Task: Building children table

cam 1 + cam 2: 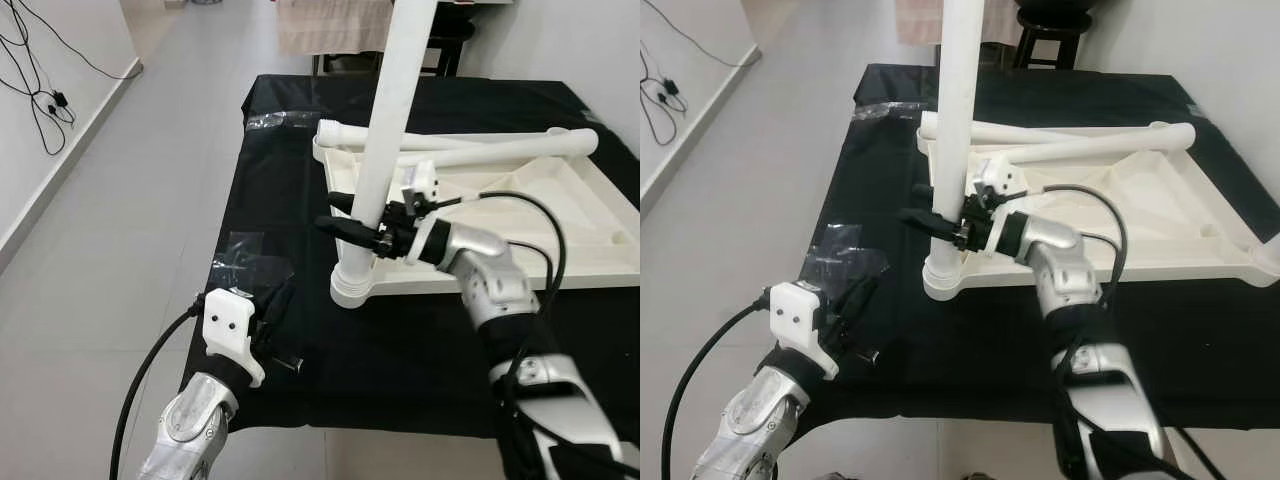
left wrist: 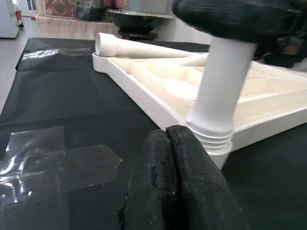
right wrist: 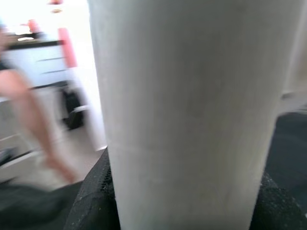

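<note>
Upright leg [image 1: 385,130]: stands at the near corner of the upturned white tabletop [image 1: 590,215], blocking it.
Loose legs [image 1: 470,148]: lie across the tabletop's far side.
Table [image 1: 400,355]: bare black cloth along the near edge.
Plastic wrap [image 1: 245,262]: flat, left of the tabletop.

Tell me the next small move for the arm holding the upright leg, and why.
Probably keep the right gripper clamped and twist the upright white leg further into the corner socket of the upturned tabletop. The leg leans slightly and thread ridges show above the socket. The left gripper is held shut above the black cloth.
</note>
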{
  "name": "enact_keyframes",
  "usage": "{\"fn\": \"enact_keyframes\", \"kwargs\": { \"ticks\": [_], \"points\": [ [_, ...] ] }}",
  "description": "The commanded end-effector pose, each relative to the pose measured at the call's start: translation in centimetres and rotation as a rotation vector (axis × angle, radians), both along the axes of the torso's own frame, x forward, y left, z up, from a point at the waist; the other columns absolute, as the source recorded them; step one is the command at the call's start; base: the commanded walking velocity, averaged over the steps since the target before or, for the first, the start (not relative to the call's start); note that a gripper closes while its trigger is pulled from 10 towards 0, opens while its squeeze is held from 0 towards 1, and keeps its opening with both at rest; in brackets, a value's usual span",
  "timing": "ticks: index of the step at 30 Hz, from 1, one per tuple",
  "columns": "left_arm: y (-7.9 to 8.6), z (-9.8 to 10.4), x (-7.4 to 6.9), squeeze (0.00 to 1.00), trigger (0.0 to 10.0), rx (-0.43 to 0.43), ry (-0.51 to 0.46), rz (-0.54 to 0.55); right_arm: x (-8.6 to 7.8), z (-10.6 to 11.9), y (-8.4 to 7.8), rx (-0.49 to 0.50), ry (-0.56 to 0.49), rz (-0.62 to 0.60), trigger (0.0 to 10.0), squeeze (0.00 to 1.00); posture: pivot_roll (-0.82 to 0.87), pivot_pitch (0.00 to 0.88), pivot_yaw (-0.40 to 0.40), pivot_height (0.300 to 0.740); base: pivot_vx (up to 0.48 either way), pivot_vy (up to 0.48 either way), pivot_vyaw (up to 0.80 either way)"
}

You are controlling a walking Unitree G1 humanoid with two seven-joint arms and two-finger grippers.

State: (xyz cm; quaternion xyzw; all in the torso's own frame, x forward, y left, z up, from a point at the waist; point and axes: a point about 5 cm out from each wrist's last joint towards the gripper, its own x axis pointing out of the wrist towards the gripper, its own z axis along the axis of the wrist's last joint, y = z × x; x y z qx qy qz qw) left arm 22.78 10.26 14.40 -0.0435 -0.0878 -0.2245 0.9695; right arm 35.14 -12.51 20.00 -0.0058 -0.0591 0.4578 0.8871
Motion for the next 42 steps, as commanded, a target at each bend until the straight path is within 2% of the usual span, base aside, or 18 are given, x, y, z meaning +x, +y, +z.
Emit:
{"fn": "enact_keyframes", "kwargs": {
  "ticks": [1,2,3,4,5,7,13,14,18,19,24,25,26,29,32,40,41,42],
  "points": [
    [0.4,-0.3,-0.2,0.00,10.0,0.003,0.018,0.007,-0.5,-3.7,-0.8,-0.019,0.150,-0.463,0.0,0.00,0.03,0.136,-0.038,0.740,0.000,0.000,0.00],
    [0.4,-0.3,-0.2,0.00,10.0,0.003,0.018,0.007,-0.5,-3.7,-0.8,-0.019,0.150,-0.463,0.0,0.00,0.03,0.136,-0.038,0.740,0.000,0.000,0.00],
    [0.4,-0.4,-0.1,0.00,10.0,0.004,0.019,0.007,-1.9,-5.0,-0.7,0.005,0.225,-0.616,0.0,0.00,0.03,0.136,-0.037,0.740,0.000,0.000,0.00],
    [0.4,-0.4,-0.1,0.00,10.0,0.004,0.019,0.007,-1.9,-5.0,-0.7,0.005,0.225,-0.616,0.0,0.00,0.03,0.136,-0.037,0.740,0.000,0.000,0.00],
    [0.4,-0.4,-0.1,0.00,10.0,0.005,0.019,0.007,-3.4,-6.0,0.4,-0.012,0.254,-0.627,0.0,0.00,0.02,0.132,-0.033,0.740,0.000,0.000,0.00],
    [0.4,-0.5,0.0,0.00,10.0,0.005,0.022,0.006,-3.0,-5.4,1.4,-0.040,0.199,-0.565,0.0,0.00,0.02,0.115,-0.047,0.740,0.000,0.000,0.00],
    [0.4,-0.6,0.1,0.00,10.0,0.008,0.019,0.014,-2.0,-5.0,1.4,-0.044,0.172,-0.584,0.0,0.00,0.03,0.113,-0.043,0.740,0.000,0.000,0.00],
    [0.4,-0.6,0.1,0.00,10.0,0.010,0.018,0.019,-1.8,-4.8,1.5,-0.043,0.166,-0.588,10.0,0.00,0.03,0.109,-0.039,0.740,0.000,0.000,0.00],
    [0.4,-0.6,0.1,0.00,10.0,0.009,0.020,0.018,-1.6,-4.1,2.0,-0.071,0.130,-0.556,10.0,0.00,0.03,0.110,-0.037,0.740,0.000,0.000,0.00],
    [0.4,-0.6,0.0,0.00,10.0,0.007,0.022,0.014,-1.5,-3.6,2.1,-0.049,0.122,-0.534,10.0,1.00,0.03,0.110,-0.034,0.740,0.000,0.000,0.00],
    [0.3,-0.6,0.0,0.00,10.0,0.005,0.025,0.006,-1.0,-1.5,2.4,0.000,0.064,-0.384,10.0,1.00,0.03,0.113,-0.029,0.740,0.000,0.000,0.00],
    [0.3,-0.6,0.0,0.00,10.0,0.004,0.025,0.004,-0.7,-0.5,2.5,0.008,0.026,-0.280,10.0,0.00,0.03,0.116,-0.030,0.740,0.000,0.000,0.00],
    [0.3,-0.6,0.0,0.00,10.0,0.004,0.025,0.004,-0.7,-0.5,2.5,0.008,0.026,-0.280,10.0,0.00,0.03,0.116,-0.030,0.740,0.000,0.000,0.00],
    [0.3,-0.5,0.0,0.00,10.0,0.005,0.023,0.006,-0.6,1.6,2.6,-0.058,-0.083,0.025,10.0,0.00,0.03,0.120,-0.029,0.740,0.000,0.000,0.00],
    [0.4,-0.5,0.0,0.00,10.0,0.005,0.023,0.008,-0.6,2.1,2.5,-0.095,-0.096,0.174,10.0,0.00,0.03,0.120,-0.029,0.740,0.000,0.000,0.00],
    [0.3,-0.5,0.0,0.00,10.0,0.004,0.022,0.008,0.1,1.9,2.1,-0.120,-0.037,0.287,10.0,0.00,0.04,0.124,-0.033,0.740,0.000,0.000,0.00],
    [0.3,-0.5,0.0,0.00,10.0,0.004,0.023,0.008,0.3,2.0,2.0,-0.112,-0.014,0.325,4.4,0.00,0.04,0.126,-0.034,0.740,0.000,0.000,0.00],
    [0.3,-0.5,0.0,0.00,10.0,0.004,0.023,0.008,0.3,2.0,2.0,-0.112,-0.014,0.325,4.4,0.00,0.04,0.126,-0.034,0.740,0.000,0.000,0.00]
  ]
}}
